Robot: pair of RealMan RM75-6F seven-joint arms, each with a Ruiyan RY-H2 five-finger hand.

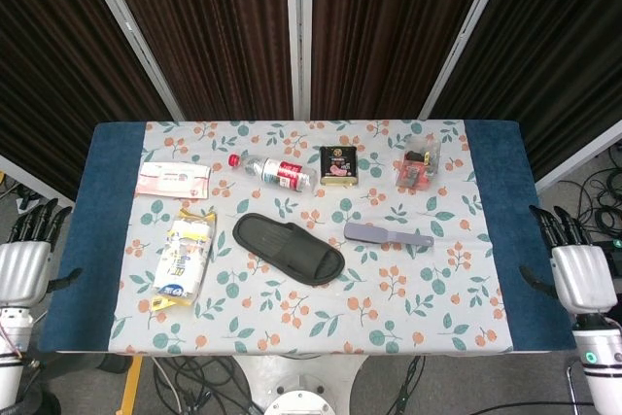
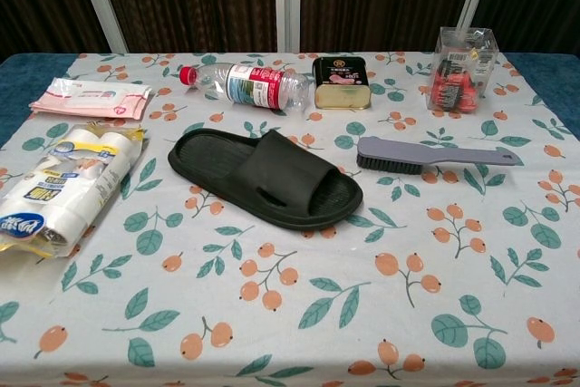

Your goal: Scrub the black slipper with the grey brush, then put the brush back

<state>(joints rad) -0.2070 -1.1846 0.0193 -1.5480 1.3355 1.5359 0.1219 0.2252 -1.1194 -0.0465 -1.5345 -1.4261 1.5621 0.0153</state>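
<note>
Grey brush (image 2: 426, 156) lies flat on the tabletop (image 1: 107, 230), bristles down, handle pointing toward the robot's right side. Black slipper (image 2: 265, 175) sits just beside it, toe end near the brush head, not touching. Nothing holds either one.

Left hand (image 1: 21, 264) hangs off the left edge of the tabletop, fingers extended and apart, holding nothing. Right hand (image 1: 575, 272) is likewise off the right edge, fingers spread, empty. Both are well apart from the task things. Judgement: with the brush lying free beside the slipper and both hands parked clear, this reads as either the start or the end of the job; these frames alone cannot say whether scrubbing is done.

Brush handle faces the right hand's side, so a right-hand pick-up looks the easier one.

View comparison: head view shows both hands; chest view shows neither. Chest view gives the bristle strip under the brush head and the slipper's strap opening. Bystanders: water bottle (image 2: 245, 84), tin can (image 2: 342, 82), clear box (image 2: 460, 70), tissue packet (image 2: 89, 98), wrapped roll pack (image 2: 63, 188).
</note>
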